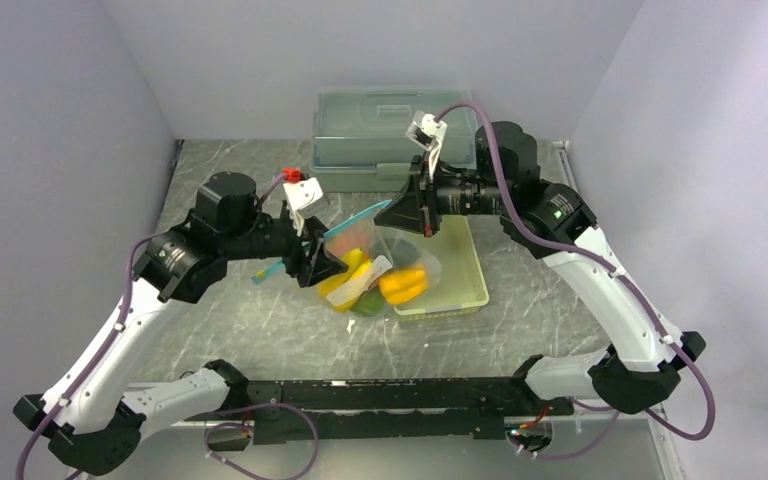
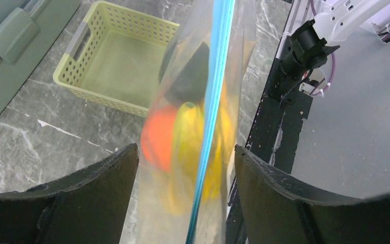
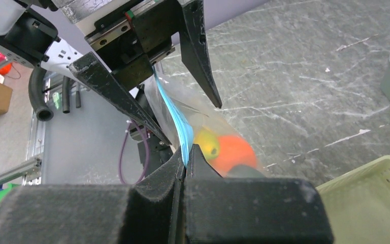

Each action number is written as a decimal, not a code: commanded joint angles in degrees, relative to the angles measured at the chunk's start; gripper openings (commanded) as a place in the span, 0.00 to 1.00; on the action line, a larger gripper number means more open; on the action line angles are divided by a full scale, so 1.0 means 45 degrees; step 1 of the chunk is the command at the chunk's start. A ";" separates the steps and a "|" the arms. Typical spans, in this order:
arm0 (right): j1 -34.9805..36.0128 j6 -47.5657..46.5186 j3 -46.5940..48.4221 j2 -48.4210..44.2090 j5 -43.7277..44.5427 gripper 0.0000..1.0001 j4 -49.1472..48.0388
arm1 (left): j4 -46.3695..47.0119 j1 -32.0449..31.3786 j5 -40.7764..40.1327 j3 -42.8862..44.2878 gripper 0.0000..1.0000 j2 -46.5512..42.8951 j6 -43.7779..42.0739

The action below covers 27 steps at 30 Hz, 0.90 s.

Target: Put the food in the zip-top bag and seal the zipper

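The clear zip-top bag (image 1: 400, 250) hangs above the table between my two grippers, and its teal zipper (image 1: 345, 228) is stretched from one to the other. The food is inside it: an orange ball (image 2: 157, 134), a yellow piece (image 2: 188, 129), a dark avocado (image 2: 190, 76) and something green (image 1: 365, 305). At the right end of the strip my right gripper (image 3: 185, 158) is shut on the zipper (image 3: 180, 124). My left gripper (image 2: 185, 168) is open and straddles the zipper (image 2: 210, 112), with a gap on each side. From the right wrist view the left gripper (image 3: 193, 124) shows its two spread fingers.
A pale green slotted basket (image 1: 465, 290) lies on the marble table under and right of the bag, also visible as the basket (image 2: 117, 66). A translucent green lidded box (image 1: 380, 120) stands at the back wall. The arms' black base rail (image 1: 390, 395) runs along the near edge.
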State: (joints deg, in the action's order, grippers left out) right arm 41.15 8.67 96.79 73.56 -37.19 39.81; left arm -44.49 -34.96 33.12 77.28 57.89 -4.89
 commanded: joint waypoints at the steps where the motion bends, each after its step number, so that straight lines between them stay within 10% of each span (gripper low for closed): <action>1: 0.0195 0.0159 0.0634 0.0070 -0.0209 0.00 -0.1015 | 0.0219 -0.0004 0.0002 -0.0050 0.73 -0.0338 -0.0108; 8: 0.0309 0.0183 0.0209 0.0077 -0.0128 0.00 -0.1224 | -0.0102 -0.0002 0.0091 0.0171 0.57 -0.0260 -0.0223; 20: 0.0427 0.0184 -0.0473 -0.0282 -0.0096 0.00 -0.1537 | -0.0219 -0.0005 -0.0126 0.0377 0.01 0.0116 -0.0029; 27: 0.0427 0.0144 -0.0963 -0.0462 0.0156 0.00 -0.1706 | 0.0172 -0.0005 -0.0439 0.0231 0.00 -0.0020 0.0442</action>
State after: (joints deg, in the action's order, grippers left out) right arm 42.74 8.84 92.77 73.38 -36.71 36.36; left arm -46.83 -34.96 31.88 77.12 58.59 -4.54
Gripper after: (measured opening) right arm 0.014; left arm 0.012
